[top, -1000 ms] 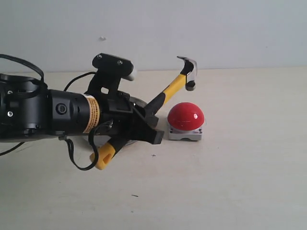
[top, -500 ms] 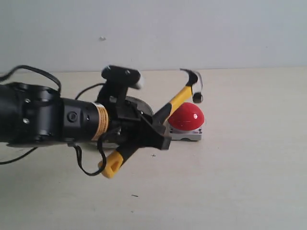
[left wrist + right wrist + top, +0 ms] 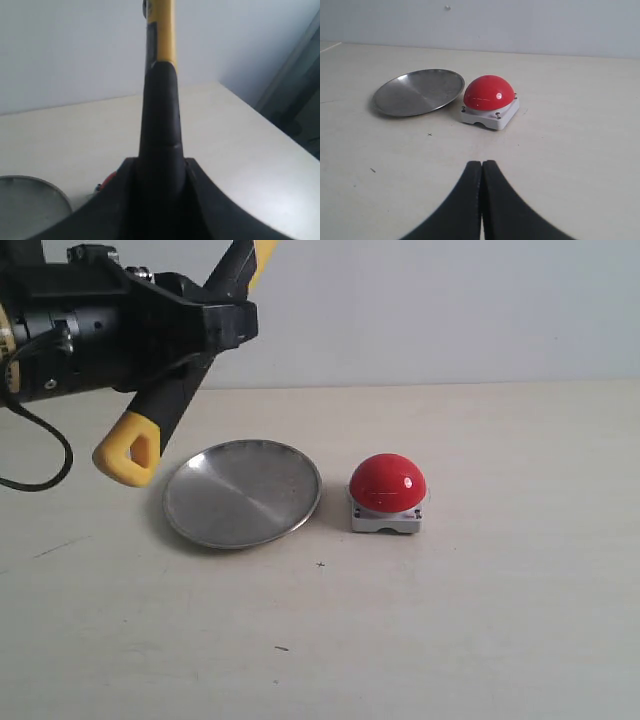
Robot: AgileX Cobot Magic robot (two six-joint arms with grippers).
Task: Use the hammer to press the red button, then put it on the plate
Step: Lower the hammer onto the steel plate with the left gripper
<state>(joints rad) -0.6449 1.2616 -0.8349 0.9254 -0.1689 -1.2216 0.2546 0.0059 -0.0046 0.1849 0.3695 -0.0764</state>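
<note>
My left gripper [image 3: 215, 330] is raised high at the upper left of the exterior view, shut on the hammer [image 3: 160, 415]. The hammer's yellow looped end [image 3: 127, 452] hangs down over the table left of the plate; its head is out of view past the top. In the left wrist view the black-and-yellow handle [image 3: 160, 100] runs up from between the jaws. The silver plate [image 3: 243, 492] lies on the table, with the red button [image 3: 387, 483] to its right, apart from it. My right gripper [image 3: 482, 165] is shut and holds nothing, some way short of the button [image 3: 488, 93].
A pale wall stands behind the beige table [image 3: 500, 620]. A black cable [image 3: 40, 455] loops down from the left arm. In the right wrist view the plate [image 3: 418, 91] lies left of the button.
The left arm has swung up and to the left with the hammer, lifting the head away from above the red button and out of the top of the view. The plate is now uncovered.
</note>
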